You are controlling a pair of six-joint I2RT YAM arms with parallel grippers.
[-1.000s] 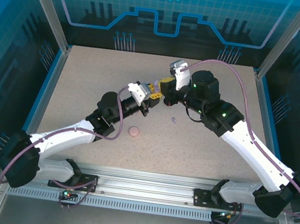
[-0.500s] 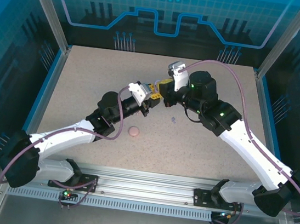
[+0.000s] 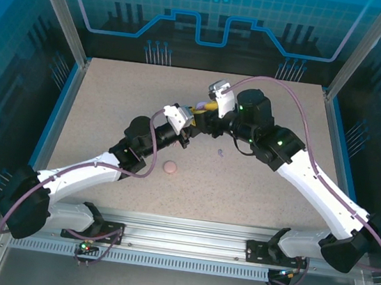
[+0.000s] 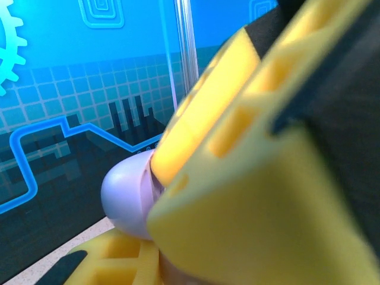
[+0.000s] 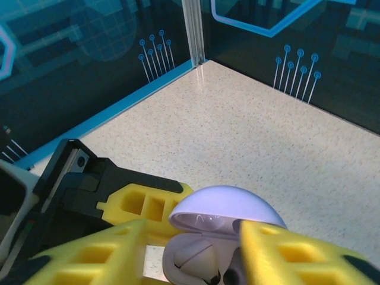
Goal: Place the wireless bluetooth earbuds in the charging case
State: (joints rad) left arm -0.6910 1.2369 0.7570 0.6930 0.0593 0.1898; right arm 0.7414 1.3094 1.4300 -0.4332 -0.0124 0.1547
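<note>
In the left claw (image 3: 192, 120), pinched, the lavender charging case (image 5: 222, 211) sits lid-open, steadied for the right claw (image 5: 199, 252), grip unclear.

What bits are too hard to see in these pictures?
- Left wrist view: blurry yellow fingers cover most of the lavender case.
- Right wrist view: the bottom edge cuts off the open case's inside.
- Top view: the lavender speck on the table is too tiny to name.
</note>
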